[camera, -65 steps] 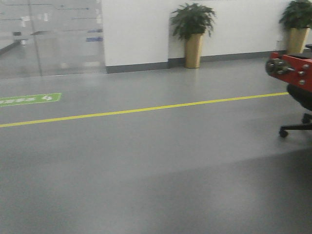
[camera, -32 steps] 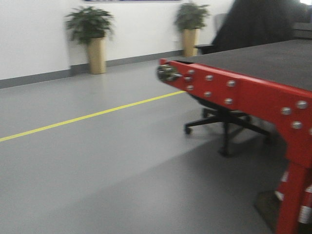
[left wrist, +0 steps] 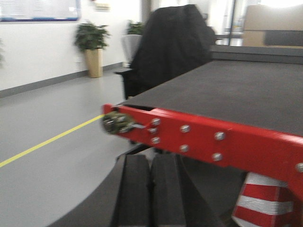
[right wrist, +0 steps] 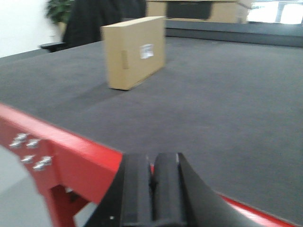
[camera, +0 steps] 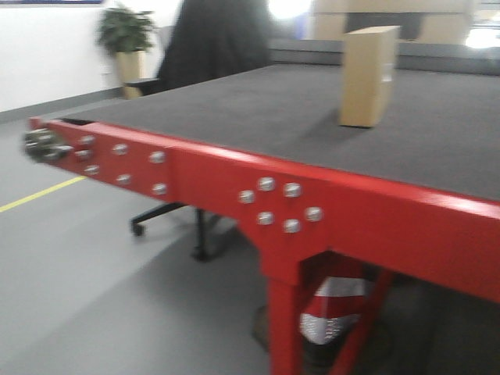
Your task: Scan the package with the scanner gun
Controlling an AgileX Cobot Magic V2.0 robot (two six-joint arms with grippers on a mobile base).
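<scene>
Standing upright on the dark table (camera: 234, 109), toward its near side, package (right wrist: 135, 52) shows a small white label (right wrist: 146, 51); left end effector (left wrist: 150, 189) and right end effector (right wrist: 152, 189) both pressed together, empty.

A red-framed table (camera: 367, 219) with a dark grey top is seen, its side studded with bolts (camera: 279, 207). A red-and-white striped object (camera: 336, 308) is tucked underneath. A black-draped office chair (camera: 211, 47) is placed at the table's far edge. A potted plant (camera: 123, 35) is set against the white wall, and a yellow line (camera: 39, 195) is painted on the grey floor.
</scene>
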